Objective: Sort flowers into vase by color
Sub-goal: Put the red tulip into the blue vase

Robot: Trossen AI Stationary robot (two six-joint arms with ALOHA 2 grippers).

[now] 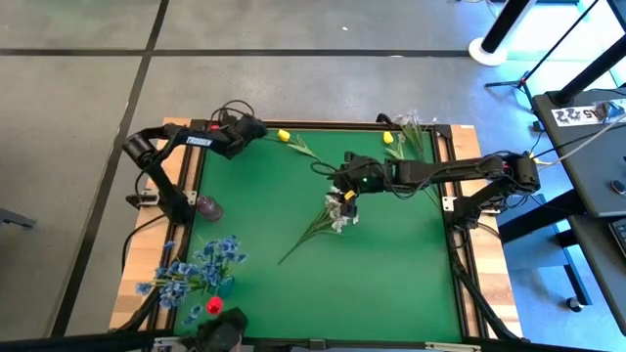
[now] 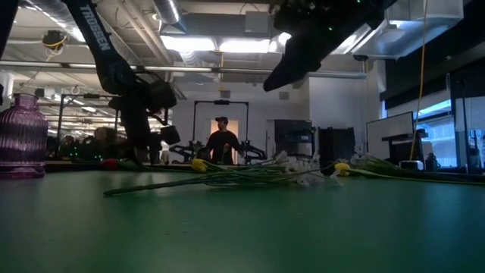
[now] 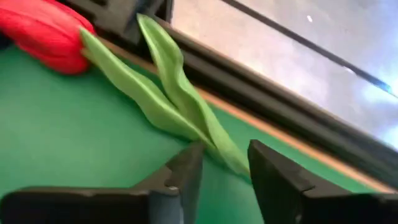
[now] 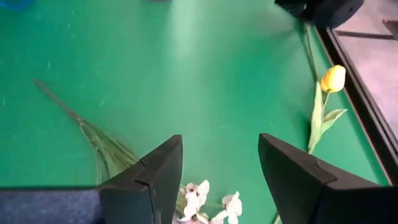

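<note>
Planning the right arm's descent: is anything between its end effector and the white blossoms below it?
Nothing visible. The right end effector hangs open directly over the white blossoms, with their stem and leaves running off across the green mat.

In the left wrist view the red tulip [image 3: 46, 34] runs off the picture's edge, so only part of its head shows; its leaves [image 3: 168, 93] pass behind the left hand [image 3: 225, 171], and the stem beyond them is hidden. From above, that hand sits under the arm's own body and its fingers cannot be made out.

The right wrist view shows only a few white blossoms [image 4: 208, 202] between the right hand's fingers [image 4: 155, 180]; the rest of the cluster is cut off.

In the low view the purple vase [image 2: 21, 136] is cut by the edge. The person [image 2: 222, 144] behind the surface [image 2: 242, 227] wears a cap and a dark top.
</note>
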